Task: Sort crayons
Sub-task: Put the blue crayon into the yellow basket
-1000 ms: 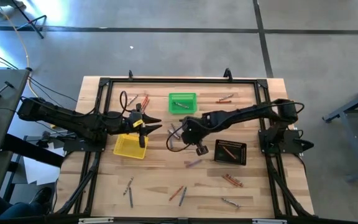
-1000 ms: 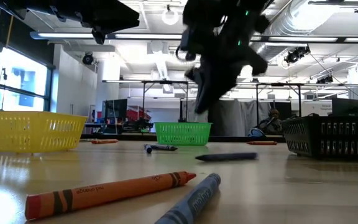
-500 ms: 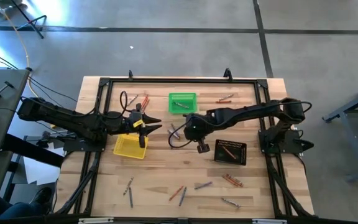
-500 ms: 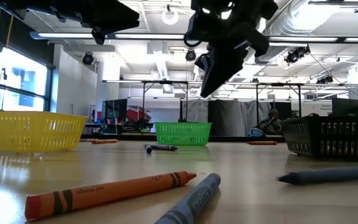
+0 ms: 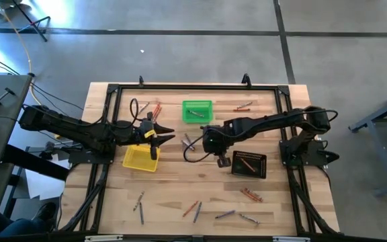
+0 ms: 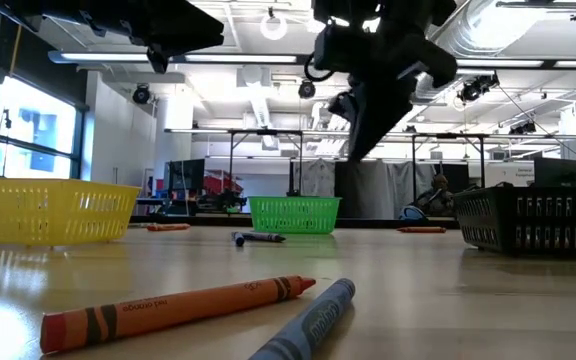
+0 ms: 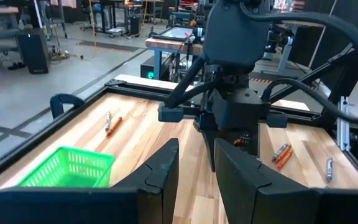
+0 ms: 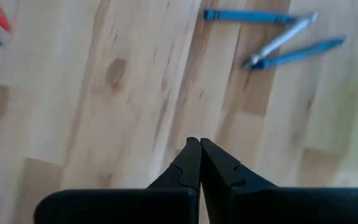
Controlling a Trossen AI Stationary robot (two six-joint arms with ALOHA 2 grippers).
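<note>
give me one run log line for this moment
task: sort crayons | right pincer: shut, empty, above table centre near black basket | left pincer: open, empty, over yellow basket | crayons: scattered

A robotics lab or workshop: a butcher-block wooden table (image 5: 173, 191) in a black metal frame (image 5: 113, 91) stands on a polished concrete floor (image 5: 180, 40); behind it, exposed ceiling ducts (image 6: 488, 45), strip lights (image 6: 268, 58) and more workbenches (image 7: 173, 37) fill an open industrial hall
</note>
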